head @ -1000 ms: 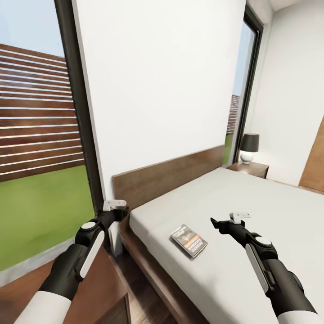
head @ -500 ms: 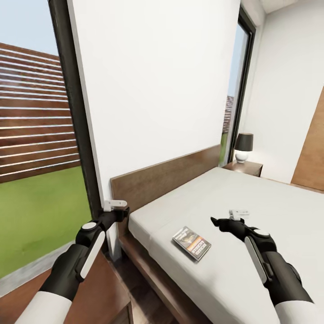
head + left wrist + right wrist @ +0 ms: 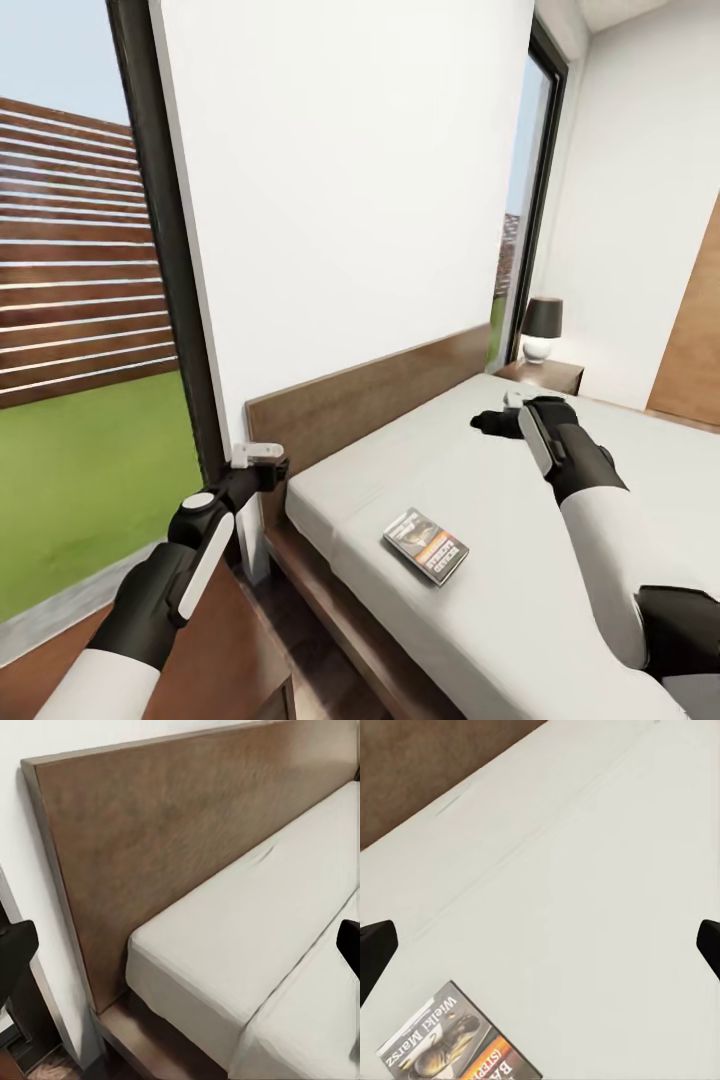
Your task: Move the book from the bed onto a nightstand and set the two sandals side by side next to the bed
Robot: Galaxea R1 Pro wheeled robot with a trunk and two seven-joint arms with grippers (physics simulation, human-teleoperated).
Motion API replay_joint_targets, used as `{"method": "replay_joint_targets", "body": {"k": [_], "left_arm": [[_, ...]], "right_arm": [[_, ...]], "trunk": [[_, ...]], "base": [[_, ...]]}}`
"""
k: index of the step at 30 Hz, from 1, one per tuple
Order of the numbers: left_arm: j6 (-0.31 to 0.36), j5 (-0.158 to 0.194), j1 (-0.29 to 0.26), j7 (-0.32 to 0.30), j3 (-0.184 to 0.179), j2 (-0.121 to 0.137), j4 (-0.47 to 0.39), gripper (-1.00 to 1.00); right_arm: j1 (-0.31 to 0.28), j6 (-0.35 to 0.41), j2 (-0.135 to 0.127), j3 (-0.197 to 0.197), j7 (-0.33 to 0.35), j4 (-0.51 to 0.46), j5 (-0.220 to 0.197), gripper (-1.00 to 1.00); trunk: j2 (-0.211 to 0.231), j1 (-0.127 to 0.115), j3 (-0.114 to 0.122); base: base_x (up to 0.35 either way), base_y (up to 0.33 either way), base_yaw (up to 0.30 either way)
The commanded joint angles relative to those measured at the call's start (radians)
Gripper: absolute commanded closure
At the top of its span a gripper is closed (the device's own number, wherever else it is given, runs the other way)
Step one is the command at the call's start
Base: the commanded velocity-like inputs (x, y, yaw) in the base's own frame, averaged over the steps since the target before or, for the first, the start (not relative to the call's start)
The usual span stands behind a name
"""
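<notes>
Book lying untouched on bed.
The book (image 3: 425, 545) is lying flat on the bed (image 3: 470, 470); the right gripper (image 3: 484, 422), jaws spread, is hovering at its 1 o'clock; the left gripper (image 3: 262, 462), jaws spread, is hanging beside the headboard (image 3: 370, 395).

Tall dark-framed window (image 3: 140, 250) at left of head view; through it, a brown horizontal-slat wooden fence (image 3: 70, 250) over a green lawn (image 3: 90, 470), pale blue sky above. Plain white wall section (image 3: 350, 170) between that window and a second narrow dark-framed window (image 3: 530, 200) further right. Small table lamp with black shade and round white base (image 3: 541, 328) stands below the second window. Brown wood wall panel (image 3: 695, 340) at far right edge, beside a white side wall (image 3: 640, 200).
</notes>
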Motion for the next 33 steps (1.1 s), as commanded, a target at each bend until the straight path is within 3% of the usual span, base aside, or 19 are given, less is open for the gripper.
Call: {"method": "replay_joint_targets", "body": {"k": [1, 4, 9, 12, 16, 20, 21, 26, 33], "left_arm": [[0.006, 0.01, -0.001, 0.008, -0.003, 0.0, -0.006, -1.0], [0.013, 0.01, -0.001, 0.008, -0.004, -0.007, -0.023, -1.0], [0.087, 0.01, -0.007, 0.014, 0.0, -0.064, -0.054, -1.0], [0.115, 0.01, -0.037, 0.017, 0.0, -0.08, -0.055, -1.0], [0.143, 0.01, -0.105, 0.022, 0.006, -0.085, -0.026, -1.0], [0.157, 0.01, -0.129, 0.025, 0.025, -0.086, 0.028, -1.0], [0.158, 0.011, -0.147, 0.025, 0.031, -0.087, 0.049, -1.0], [0.159, 0.012, -0.155, 0.023, 0.034, -0.087, 0.054, -1.0], [0.159, 0.011, -0.156, 0.022, 0.035, -0.087, 0.041, -1.0]], "right_arm": [[-0.013, 0.006, 0.004, -0.001, -0.002, 0.01, -0.006, -1.0], [-0.027, 0.007, 0.016, -0.001, -0.002, 0.037, -0.009, -1.0], [-0.034, -0.001, 0.049, -0.003, -0.004, 0.121, -0.012, -1.0], [-0.035, -0.017, 0.057, -0.004, -0.004, 0.18, -0.013, -1.0], [-0.036, -0.048, 0.062, -0.005, -0.005, 0.263, -0.014, -1.0], [-0.036, -0.079, 0.062, -0.008, -0.004, 0.321, -0.014, -1.0], [-0.036, -0.101, 0.063, -0.027, -0.004, 0.34, -0.014, -1.0], [-0.035, -0.113, 0.064, -0.074, -0.002, 0.347, -0.014, -1.0], [-0.034, -0.121, 0.07, -0.083, 0.0, 0.351, -0.015, -1.0]], "trunk": [[0.007, -0.004, 0.002], [0.028, -0.016, 0.011], [0.063, -0.035, 0.027], [0.084, -0.046, 0.036], [0.112, -0.062, 0.049], [0.14, -0.077, 0.062], [0.147, -0.081, 0.065], [0.182, -0.1, 0.08], [0.231, -0.127, 0.102]], "base": [[0.0, 0.0, 0.0], [0.0, 0.0, 0.0], [0.0, 0.0, 0.0], [0.0, 0.0, 0.0], [0.0, 0.0, 0.0], [0.0, 0.0, 0.0], [0.0, 0.0, 0.0], [0.0, 0.0, 0.0], [0.0, 0.0, 0.0]]}}
